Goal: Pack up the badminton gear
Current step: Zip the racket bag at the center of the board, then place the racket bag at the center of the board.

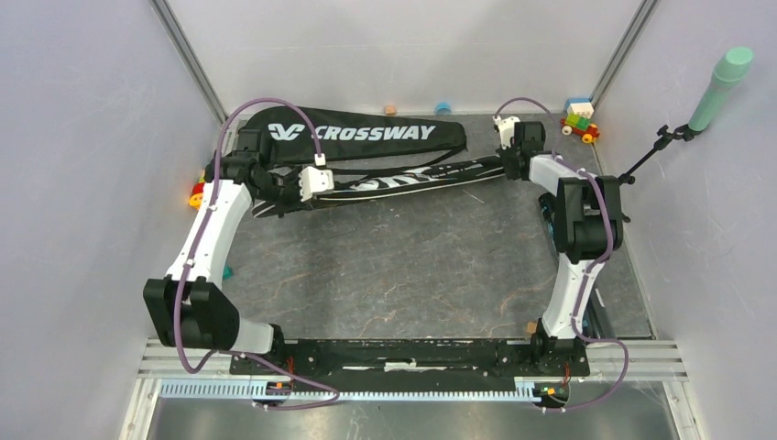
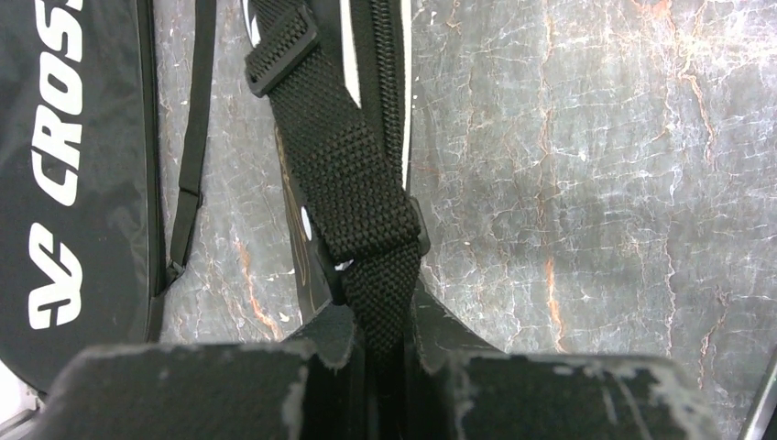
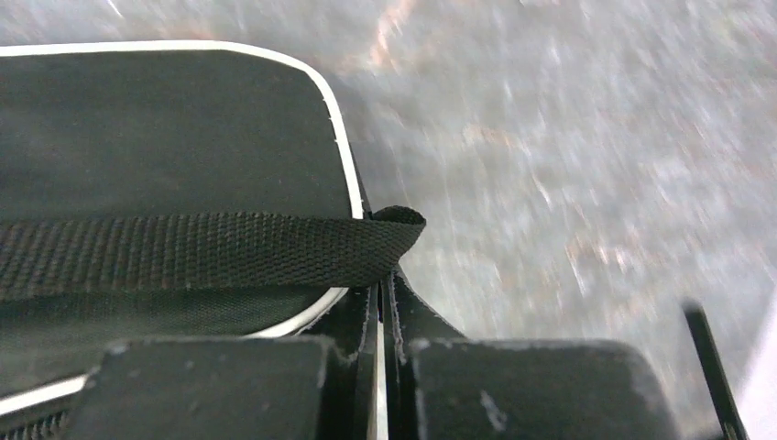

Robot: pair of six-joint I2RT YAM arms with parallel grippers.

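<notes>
The left hand (image 2: 380,312) is clamping the black webbing strap (image 2: 353,183) of the second racket bag (image 1: 412,176), fingers closed tightly on the webbing. The right hand (image 3: 385,284) is pinching the black webbing strap at that bag's opposite end, fingers fully closed. The bag is stretching between both hands over the table (image 1: 394,266), just in front of the CROSSWAY racket bag (image 1: 366,133), which is lying along the far side.

Lab test cell, white panels (image 1: 92,137), aluminium rails (image 1: 412,390)
</notes>
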